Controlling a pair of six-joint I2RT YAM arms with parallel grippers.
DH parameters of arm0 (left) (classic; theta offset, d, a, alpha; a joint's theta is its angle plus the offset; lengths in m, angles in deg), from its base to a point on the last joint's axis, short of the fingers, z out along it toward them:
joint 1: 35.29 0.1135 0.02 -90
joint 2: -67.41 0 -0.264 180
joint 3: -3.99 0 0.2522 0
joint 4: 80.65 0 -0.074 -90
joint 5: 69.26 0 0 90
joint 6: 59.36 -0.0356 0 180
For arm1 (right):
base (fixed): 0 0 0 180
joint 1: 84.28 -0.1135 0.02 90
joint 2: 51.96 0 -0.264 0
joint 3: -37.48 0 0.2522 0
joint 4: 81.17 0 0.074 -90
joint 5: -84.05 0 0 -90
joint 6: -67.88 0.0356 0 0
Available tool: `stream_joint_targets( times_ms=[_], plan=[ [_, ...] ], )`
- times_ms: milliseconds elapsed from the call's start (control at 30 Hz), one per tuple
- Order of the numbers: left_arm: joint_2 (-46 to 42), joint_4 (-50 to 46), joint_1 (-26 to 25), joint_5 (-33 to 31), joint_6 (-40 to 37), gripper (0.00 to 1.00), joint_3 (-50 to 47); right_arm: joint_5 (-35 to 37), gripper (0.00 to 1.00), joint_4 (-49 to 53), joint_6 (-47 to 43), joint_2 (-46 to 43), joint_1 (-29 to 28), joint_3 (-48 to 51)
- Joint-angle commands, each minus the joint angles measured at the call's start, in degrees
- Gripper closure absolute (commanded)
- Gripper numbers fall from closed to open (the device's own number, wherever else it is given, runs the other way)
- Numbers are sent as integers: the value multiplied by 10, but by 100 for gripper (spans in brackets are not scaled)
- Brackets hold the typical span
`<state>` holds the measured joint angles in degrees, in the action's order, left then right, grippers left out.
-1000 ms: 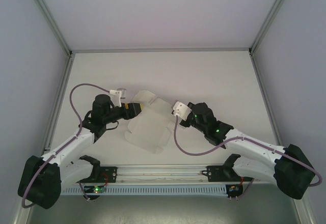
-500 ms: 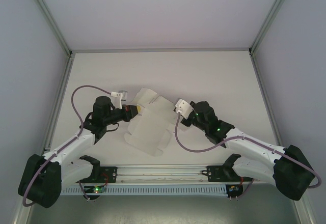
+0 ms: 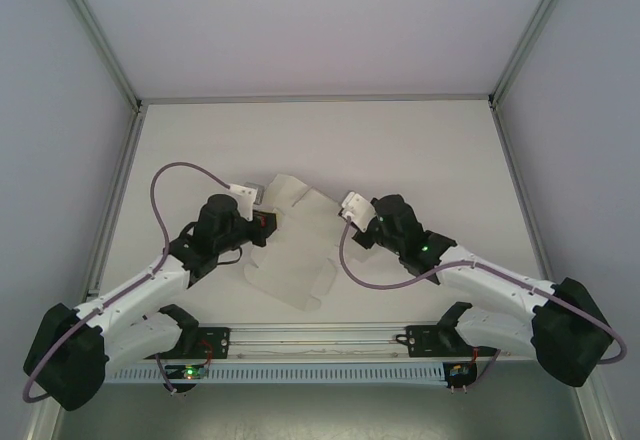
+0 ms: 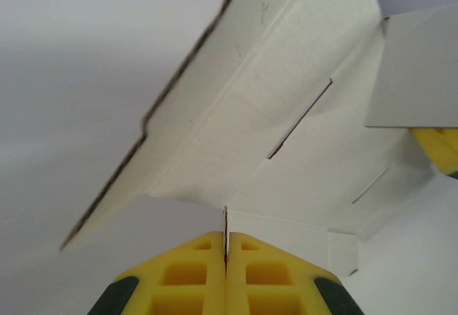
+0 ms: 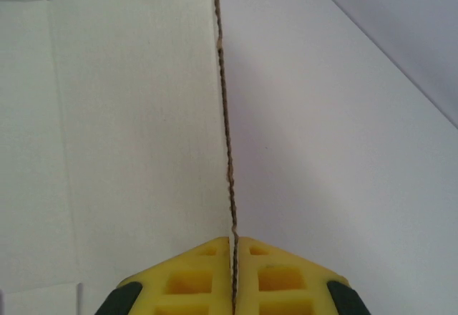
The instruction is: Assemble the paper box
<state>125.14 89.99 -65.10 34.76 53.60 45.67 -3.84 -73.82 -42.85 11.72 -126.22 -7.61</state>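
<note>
Unfolded paper box (image 3: 296,250) is sitting mid-table between the arms, its long axis running roughly 12-to-6 in the top view. Left gripper (image 4: 225,249) is pinching its 9 o'clock edge and right gripper (image 5: 234,247) its 3 o'clock edge, both pressed tight on card. Both arms are looking equally near.

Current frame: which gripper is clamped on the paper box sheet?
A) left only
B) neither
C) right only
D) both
D: the left wrist view shows the left gripper shut on a thin edge of the paper box, and the right wrist view shows the right gripper shut on another edge of it.
</note>
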Motion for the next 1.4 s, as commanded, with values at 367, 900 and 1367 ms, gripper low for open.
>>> stream_joint_targets(
  times_ms=[367, 900, 1367],
  plan=[
    [69, -89, -163, -246, -109, 100, 94, 82, 100, 9, -28, 74, -76, -76],
    [224, -73, -276, -380, -155, 100, 187, 45, 100, 11, -115, 72, -87, -59],
    [216, -16, -293, -376, -135, 91, 146, 84, 100, -25, -179, 60, -87, -20]
  ],
)
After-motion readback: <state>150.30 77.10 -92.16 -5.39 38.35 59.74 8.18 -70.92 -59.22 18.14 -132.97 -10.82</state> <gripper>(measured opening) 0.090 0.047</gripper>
